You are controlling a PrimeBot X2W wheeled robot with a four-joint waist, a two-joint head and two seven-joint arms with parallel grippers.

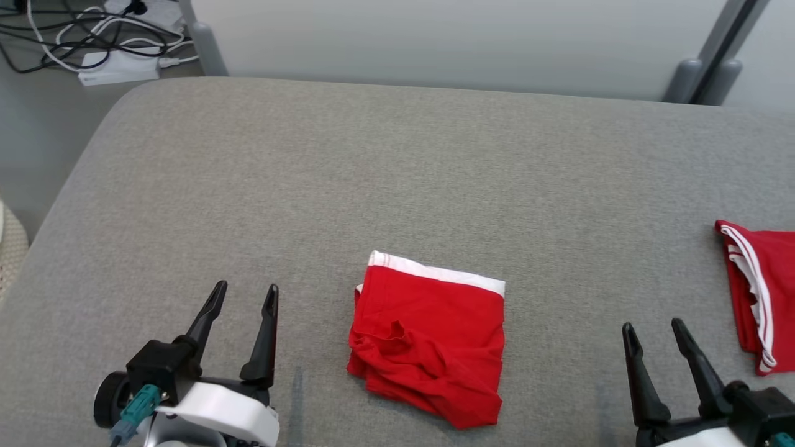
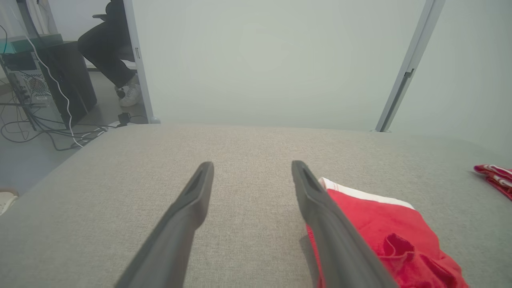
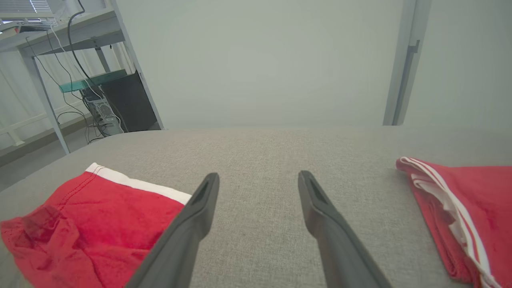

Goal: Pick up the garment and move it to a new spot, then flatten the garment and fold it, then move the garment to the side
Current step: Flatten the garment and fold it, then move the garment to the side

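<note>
While both pairs of jaws are held spread and empty, the folded red cloth garment with a white waistband [image 1: 428, 341] is seen lying on the grey fabric-covered desk [image 1: 435, 174], between the left gripper [image 1: 246, 287] and the right gripper [image 1: 652, 325]. A second red garment with white stripes [image 1: 761, 292] is laid further right, just beyond the right gripper.

Cushion [image 1: 397, 174] lies bare apart from the central garment [image 1: 435, 335] and right-edge red pile [image 1: 767, 279].

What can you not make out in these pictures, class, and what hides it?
1. Head view: the second red garment is cut off by the right edge.
2. Left wrist view: the folded red garment is partly behind one finger of the left gripper.
3. Left wrist view: the person is cut off by the top edge.
</note>
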